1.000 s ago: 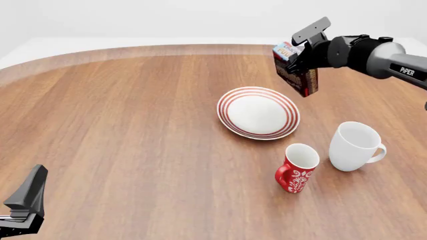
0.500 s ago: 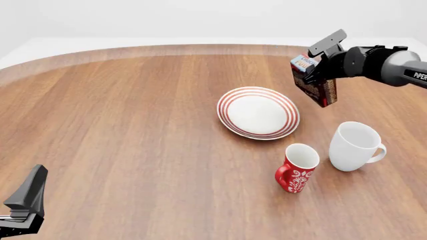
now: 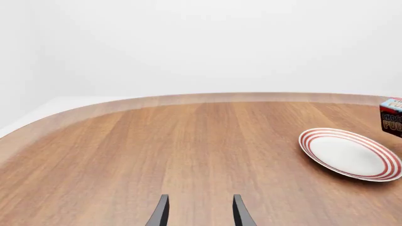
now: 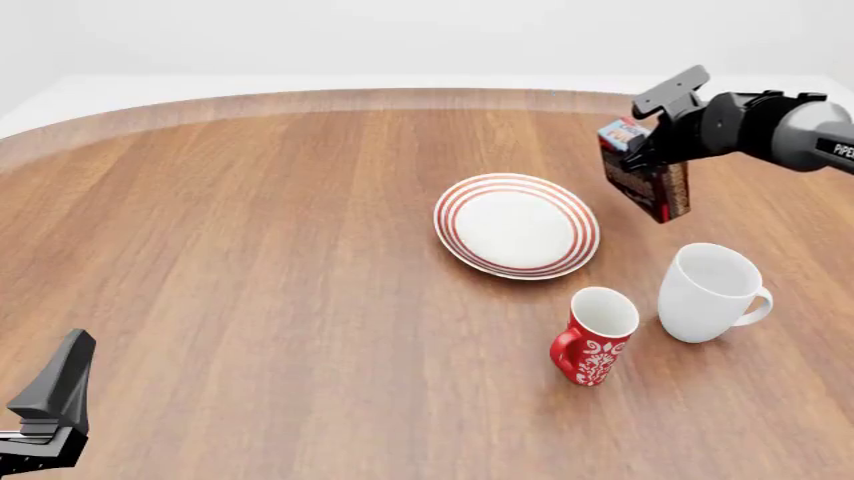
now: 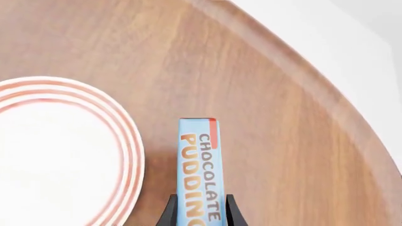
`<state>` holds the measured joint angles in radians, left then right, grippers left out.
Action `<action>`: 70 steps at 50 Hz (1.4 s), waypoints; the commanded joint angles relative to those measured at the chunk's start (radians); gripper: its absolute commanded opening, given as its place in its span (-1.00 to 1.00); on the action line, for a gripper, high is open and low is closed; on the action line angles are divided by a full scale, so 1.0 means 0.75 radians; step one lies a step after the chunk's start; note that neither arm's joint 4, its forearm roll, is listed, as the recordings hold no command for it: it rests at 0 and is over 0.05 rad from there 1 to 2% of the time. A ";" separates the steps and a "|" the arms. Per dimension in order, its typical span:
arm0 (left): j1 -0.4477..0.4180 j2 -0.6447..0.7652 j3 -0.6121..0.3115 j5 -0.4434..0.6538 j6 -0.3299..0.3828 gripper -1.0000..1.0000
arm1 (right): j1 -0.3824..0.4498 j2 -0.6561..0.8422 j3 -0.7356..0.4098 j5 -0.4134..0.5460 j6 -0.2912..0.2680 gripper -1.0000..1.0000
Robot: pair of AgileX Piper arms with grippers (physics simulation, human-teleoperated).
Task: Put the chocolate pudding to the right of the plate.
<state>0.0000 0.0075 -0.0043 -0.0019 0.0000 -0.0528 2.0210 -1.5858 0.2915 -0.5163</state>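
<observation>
The plate lies flat on the wooden table, and everything else can be placed from it. To its right, clear of the rim, the right gripper holds the pudding in the air; its two fingers press the carton's broad faces, as the right wrist view shows with the light blue top and orange lettering squeezed between the black fingertips. The pudding hangs tilted, its dark brown front angled toward the plate, with a strip of bare wood showing between the carton and the red rings. Beyond the pudding, on the side away from the plate, the wood runs on to the table's curved far-right edge, which the right wrist view shows near at hand. Nearer the camera than the plate stand a red mug and, to that mug's right, a white mug; both stand upright with nothing seen inside, and the plate is bare too. The white mug sits just nearer the camera than the hanging pudding, apart from it. Left of the plate stretches a broad run of open wood. There, well away from the plate, the left gripper hangs low over the table with its fingers parted and nothing between them; the left wrist view catches the plate and a corner of the pudding at the frame edge.
</observation>
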 commanded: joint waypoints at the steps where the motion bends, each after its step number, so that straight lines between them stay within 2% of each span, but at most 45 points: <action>1: 0.000 0.000 0.000 0.000 0.000 1.00 | -0.029 0.012 -0.033 0.040 0.032 -1.00; 11: 0.000 0.000 0.000 0.000 0.000 1.00 | -0.051 0.020 -0.037 0.045 0.021 -1.00; 24: 0.000 0.000 0.000 0.000 0.000 1.00 | -0.053 0.048 -0.009 0.051 0.061 -1.00; 34: 0.000 0.000 0.000 0.000 0.000 1.00 | -0.068 0.052 0.014 0.042 0.053 -1.00; 35: 0.000 0.000 0.000 0.000 0.000 1.00 | -0.064 0.055 0.017 0.043 0.047 1.00; 42: 0.000 0.000 0.000 0.000 0.000 1.00 | -0.051 0.033 0.000 0.031 0.078 1.00; 44: 0.000 0.000 0.000 0.000 0.000 1.00 | -0.047 0.028 -0.016 0.034 0.062 1.00; 46: 0.000 0.000 0.000 0.000 0.000 1.00 | -0.017 0.027 -0.048 0.052 0.089 1.00; 52: 0.000 0.000 0.000 0.000 0.000 1.00 | 0.000 -0.060 -0.098 -0.017 0.064 1.00; 53: 0.000 0.000 0.000 0.000 0.000 1.00 | 0.032 -0.105 -0.200 -0.008 0.106 1.00; 55: 0.000 0.000 0.000 0.000 0.000 1.00 | 0.041 -0.125 -0.232 -0.014 0.108 1.00; 56: 0.000 0.000 0.000 0.000 0.000 1.00 | 0.088 -0.144 -0.325 0.016 0.127 1.00; 59: 0.000 0.000 0.000 0.000 0.000 1.00 | 0.147 -0.222 -0.441 -0.013 0.082 1.00; 61: 0.000 0.000 0.000 0.000 0.000 1.00 | 0.205 -0.252 -0.577 0.028 0.081 1.00; 65: 0.000 0.000 0.000 0.000 0.000 1.00 | 0.266 -0.313 -0.759 0.058 0.027 1.00; 66: 0.000 0.000 0.000 0.000 0.000 1.00 | 0.282 -0.347 -0.782 0.039 0.001 1.00; 67: 0.000 0.000 0.000 0.000 0.000 1.00 | 0.288 -0.880 -0.249 -0.014 -0.002 1.00; 68: 0.000 0.000 0.000 0.000 0.000 1.00 | 0.291 -1.413 0.102 0.124 -0.030 1.00; 70: 0.000 0.000 0.000 0.000 0.000 1.00 | 0.325 -1.526 0.035 0.162 -0.044 1.00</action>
<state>0.0000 0.0075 -0.0043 -0.0019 0.0000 0.0899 1.6080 -1.7998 0.3317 -0.4915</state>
